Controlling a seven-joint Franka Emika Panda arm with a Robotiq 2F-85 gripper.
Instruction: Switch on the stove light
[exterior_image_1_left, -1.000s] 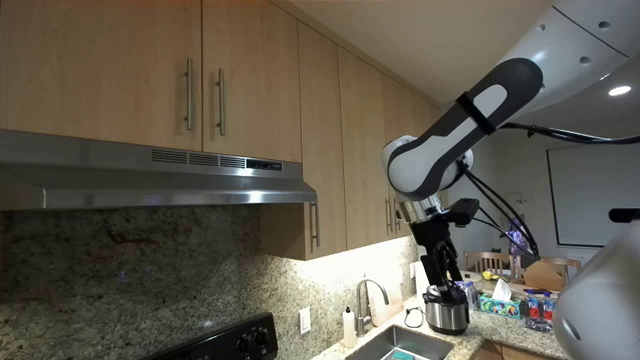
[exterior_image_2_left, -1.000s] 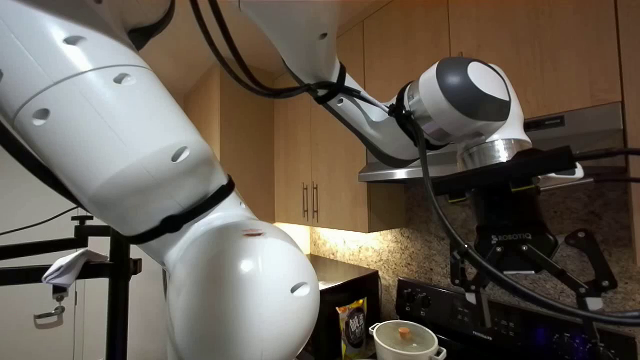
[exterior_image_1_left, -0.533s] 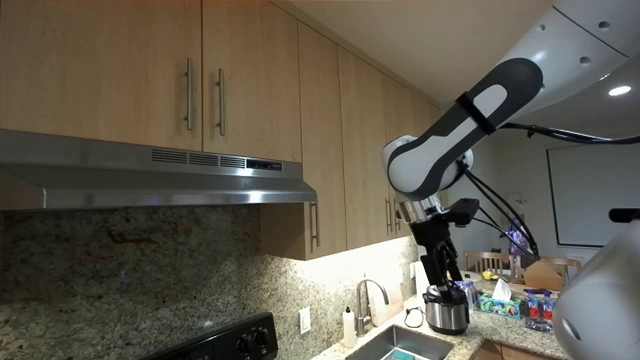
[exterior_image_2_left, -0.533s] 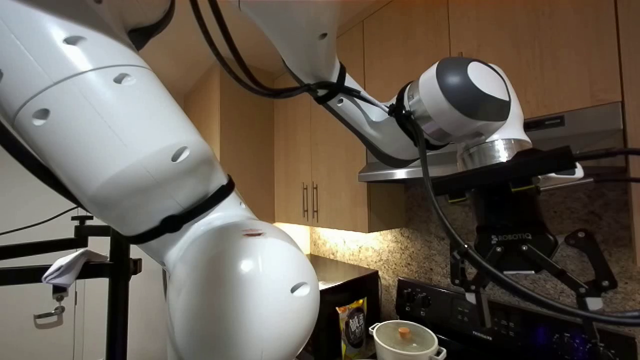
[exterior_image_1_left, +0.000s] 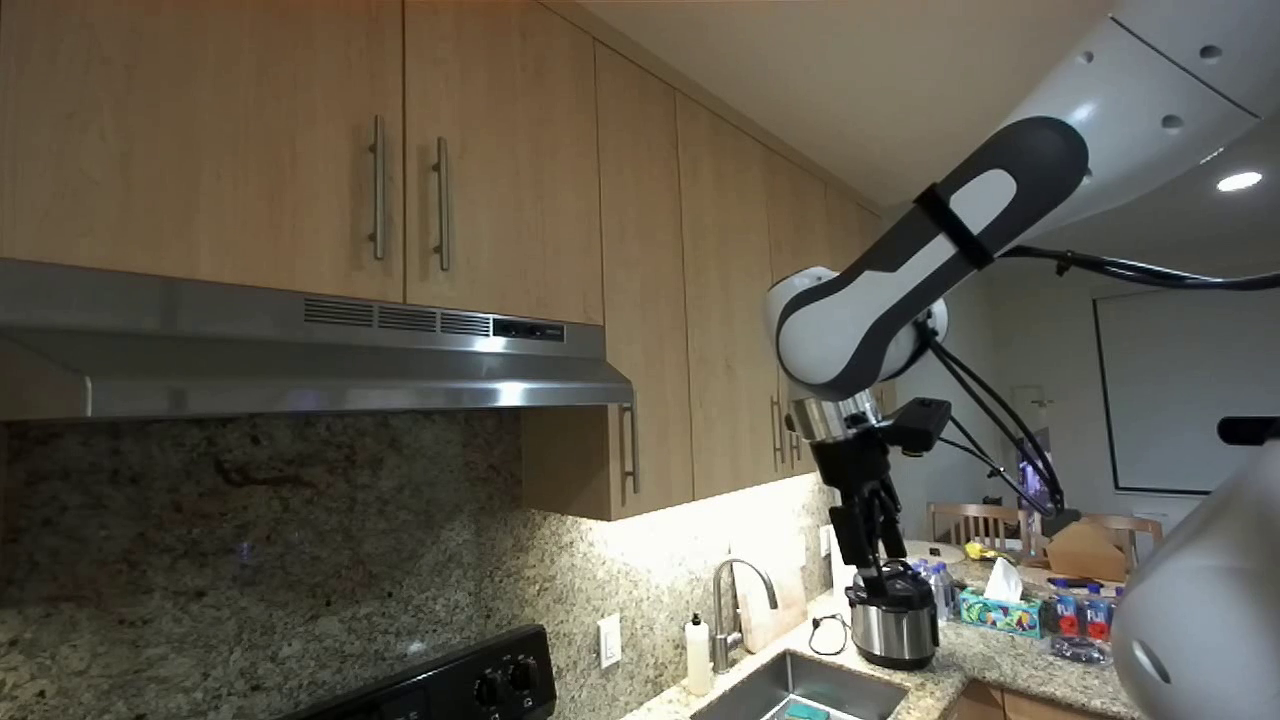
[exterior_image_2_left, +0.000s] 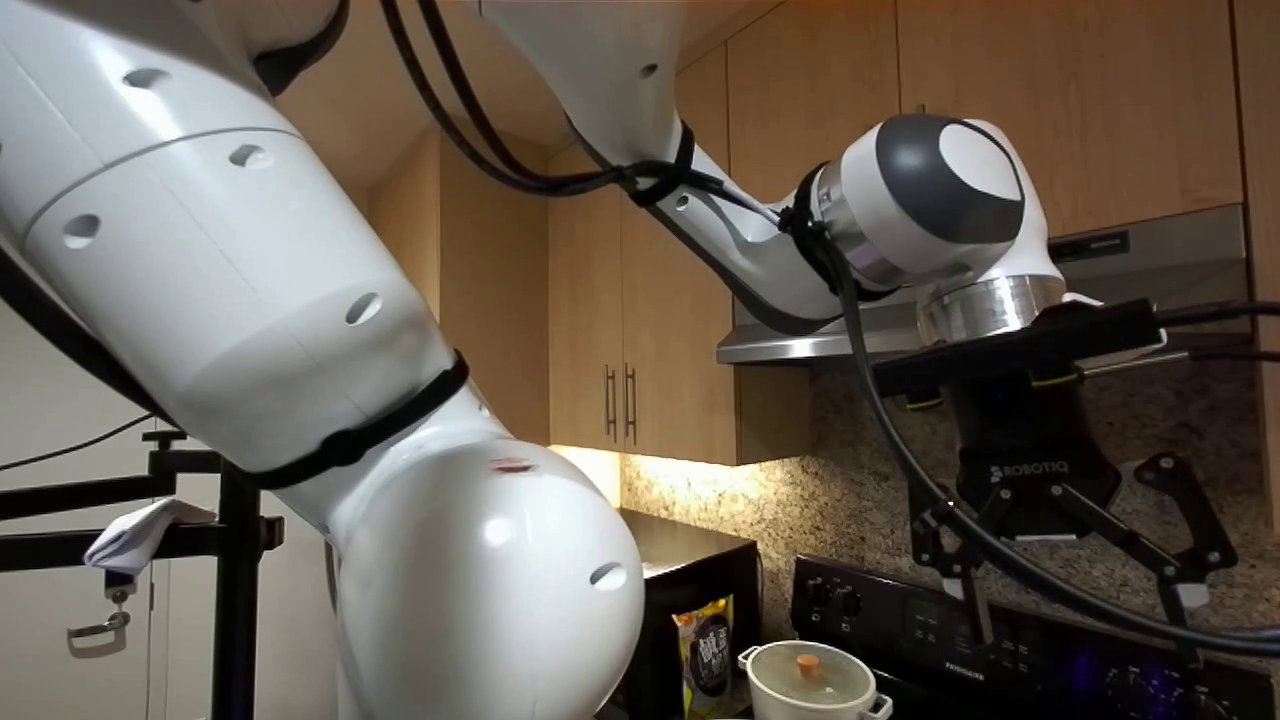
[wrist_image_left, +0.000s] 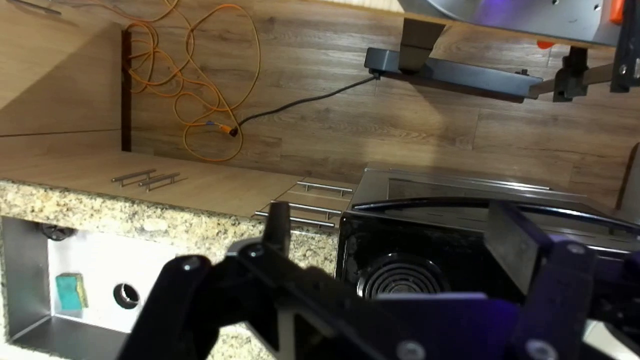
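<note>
The steel range hood (exterior_image_1_left: 400, 375) hangs under the wood cabinets above the stove. Its small black control panel (exterior_image_1_left: 528, 329) is at the right end of its front; it also shows in an exterior view (exterior_image_2_left: 1090, 245). The wall below the hood looks dark. My gripper (exterior_image_2_left: 1087, 645) points down with its fingers wide apart and nothing between them, lower than the hood and away from its panel. In the wrist view my gripper (wrist_image_left: 389, 225) is over the black stove (wrist_image_left: 450, 235) and the counter's edge. The hood is outside the wrist view.
A white pot (exterior_image_2_left: 812, 685) and a snack bag (exterior_image_2_left: 707, 655) stand by the stove's control panel (exterior_image_2_left: 960, 640). A sink (exterior_image_1_left: 800, 680), faucet (exterior_image_1_left: 722, 620) and steel cooker (exterior_image_1_left: 893, 635) are along the counter. A black cable (exterior_image_2_left: 880, 430) hangs beside the gripper.
The wrist has turned slightly. The gripper has shifted a little left in an exterior view, and slightly right in the exterior view with the pot. The fingers stay spread.
</note>
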